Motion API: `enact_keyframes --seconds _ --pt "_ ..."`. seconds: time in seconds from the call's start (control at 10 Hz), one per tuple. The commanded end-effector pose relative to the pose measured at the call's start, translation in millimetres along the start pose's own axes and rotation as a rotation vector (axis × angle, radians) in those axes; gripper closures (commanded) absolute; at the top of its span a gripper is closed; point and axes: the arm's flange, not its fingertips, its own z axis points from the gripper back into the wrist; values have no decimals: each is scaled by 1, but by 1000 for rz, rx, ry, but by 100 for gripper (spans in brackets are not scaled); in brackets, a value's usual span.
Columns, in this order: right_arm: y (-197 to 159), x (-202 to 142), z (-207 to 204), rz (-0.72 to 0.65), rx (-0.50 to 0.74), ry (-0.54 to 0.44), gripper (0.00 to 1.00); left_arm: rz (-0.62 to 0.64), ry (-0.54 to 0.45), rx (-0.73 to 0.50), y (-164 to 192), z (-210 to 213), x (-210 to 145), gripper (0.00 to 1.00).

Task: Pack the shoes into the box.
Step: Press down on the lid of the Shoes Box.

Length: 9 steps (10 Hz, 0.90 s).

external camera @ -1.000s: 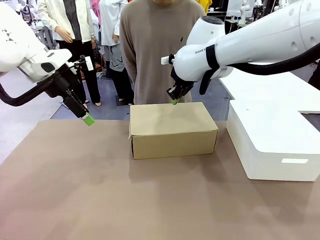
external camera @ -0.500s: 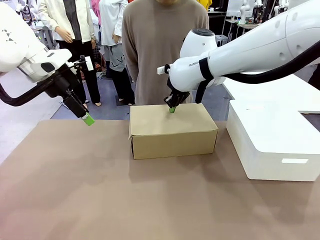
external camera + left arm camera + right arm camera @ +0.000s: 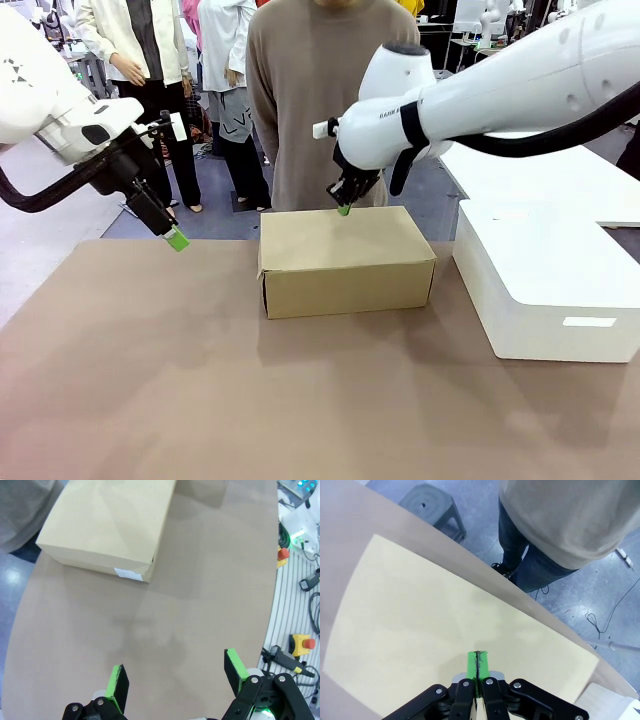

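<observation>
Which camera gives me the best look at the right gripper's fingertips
The right wrist view: the right gripper sits close up, green pads pressed together, above the box lid. The front view shows it small, over the box's far edge. The left wrist view shows the box, not that gripper.

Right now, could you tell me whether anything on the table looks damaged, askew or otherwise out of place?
Nothing stands out. The box sits closed and flat on the table, its lid level. The right pincer is shut above its far edge; the left pincer is open over bare tabletop.
</observation>
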Motion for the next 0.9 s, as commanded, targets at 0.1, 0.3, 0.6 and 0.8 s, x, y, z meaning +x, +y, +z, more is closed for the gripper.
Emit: enact_keyframes --seconds 0.1,0.3,0.6,0.8 --pt "-1 -17 53 28 30 -15 100 17 -3 7 -1 1 0 0" --pt "0 -33 68 40 55 -25 100 17 -3 7 -1 1 0 0" --pt "-1 -70 91 72 75 -16 100 17 -3 7 -1 1 0 0" --pt "0 -98 117 131 81 -23 100 17 -3 7 -1 1 0 0"
